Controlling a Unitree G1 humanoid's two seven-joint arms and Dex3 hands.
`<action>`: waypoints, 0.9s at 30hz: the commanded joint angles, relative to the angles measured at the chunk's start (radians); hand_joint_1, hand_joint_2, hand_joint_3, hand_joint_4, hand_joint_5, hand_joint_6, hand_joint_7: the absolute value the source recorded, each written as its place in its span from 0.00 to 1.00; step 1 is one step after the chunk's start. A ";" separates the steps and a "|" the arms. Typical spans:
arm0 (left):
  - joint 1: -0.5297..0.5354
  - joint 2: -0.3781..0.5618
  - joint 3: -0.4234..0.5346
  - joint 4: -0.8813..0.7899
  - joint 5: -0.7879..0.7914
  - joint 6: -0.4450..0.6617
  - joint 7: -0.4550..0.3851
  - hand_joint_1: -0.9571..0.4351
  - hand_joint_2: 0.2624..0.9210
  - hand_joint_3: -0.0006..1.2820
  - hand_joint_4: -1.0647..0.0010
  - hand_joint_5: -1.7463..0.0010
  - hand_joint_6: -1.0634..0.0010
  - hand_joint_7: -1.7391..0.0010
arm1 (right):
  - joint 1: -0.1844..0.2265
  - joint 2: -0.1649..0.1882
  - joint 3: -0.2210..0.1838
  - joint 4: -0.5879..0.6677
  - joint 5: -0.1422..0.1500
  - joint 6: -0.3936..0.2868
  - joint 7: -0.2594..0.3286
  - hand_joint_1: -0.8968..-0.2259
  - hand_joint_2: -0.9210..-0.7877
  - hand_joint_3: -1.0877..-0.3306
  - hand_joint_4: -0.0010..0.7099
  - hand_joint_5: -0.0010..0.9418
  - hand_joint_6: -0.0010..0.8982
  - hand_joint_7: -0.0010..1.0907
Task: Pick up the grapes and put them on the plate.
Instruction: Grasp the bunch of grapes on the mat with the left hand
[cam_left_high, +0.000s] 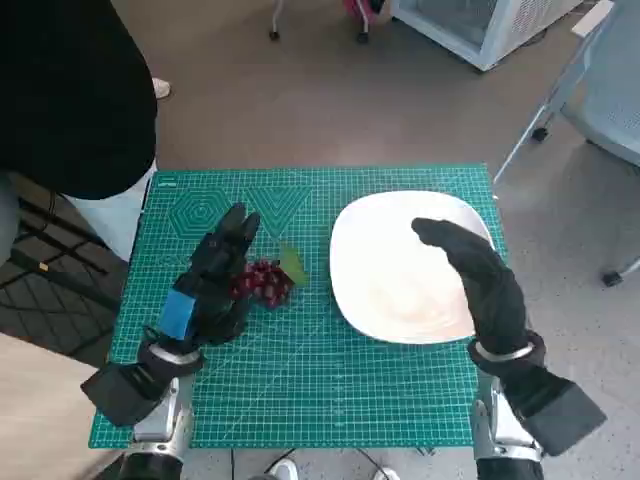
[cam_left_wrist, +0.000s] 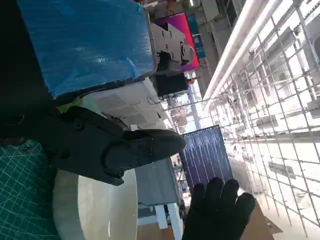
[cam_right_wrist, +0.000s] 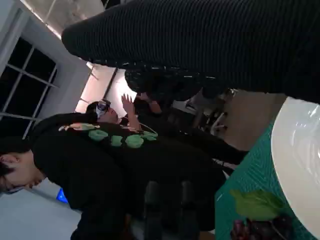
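A small bunch of dark red grapes (cam_left_high: 264, 283) with a green leaf (cam_left_high: 293, 265) lies on the green cutting mat, left of the white plate (cam_left_high: 380, 290). My left hand (cam_left_high: 215, 278) hovers above and left of the bunch, not touching it; nothing is held. My right hand (cam_left_high: 480, 275) in its black glove hovers over the plate's right side, fingers extended and empty. In the right wrist view the grapes (cam_right_wrist: 257, 229) and leaf (cam_right_wrist: 257, 204) sit beside the plate's rim (cam_right_wrist: 295, 160). The left wrist view shows the left hand's fingers (cam_left_wrist: 125, 147), the plate (cam_left_wrist: 100, 205) and the gloved right hand (cam_left_wrist: 217, 212).
The green mat (cam_left_high: 330, 380) covers the small table. A person in black stands at the table's far left corner (cam_left_high: 70, 100), also seen in the right wrist view (cam_right_wrist: 125, 165). Chair wheels and a white cabinet (cam_left_high: 480, 25) lie beyond on the floor.
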 joint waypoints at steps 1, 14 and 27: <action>0.016 -0.004 -0.004 -0.002 0.014 -0.010 0.004 0.22 1.00 0.37 0.82 1.00 0.79 0.99 | 0.005 -0.006 0.000 0.011 0.002 0.015 0.010 0.44 0.00 0.48 0.24 0.00 0.00 0.39; 0.027 -0.006 -0.006 -0.009 0.012 -0.008 0.009 0.22 1.00 0.37 0.82 1.00 0.79 0.99 | 0.008 -0.007 0.000 0.005 0.006 0.017 0.013 0.43 0.00 0.48 0.24 0.00 0.00 0.39; 0.037 -0.009 -0.010 -0.020 0.013 -0.004 0.019 0.22 1.00 0.37 0.82 1.00 0.79 0.99 | 0.018 -0.006 0.001 -0.017 0.007 0.033 0.010 0.42 0.00 0.49 0.24 0.00 0.00 0.40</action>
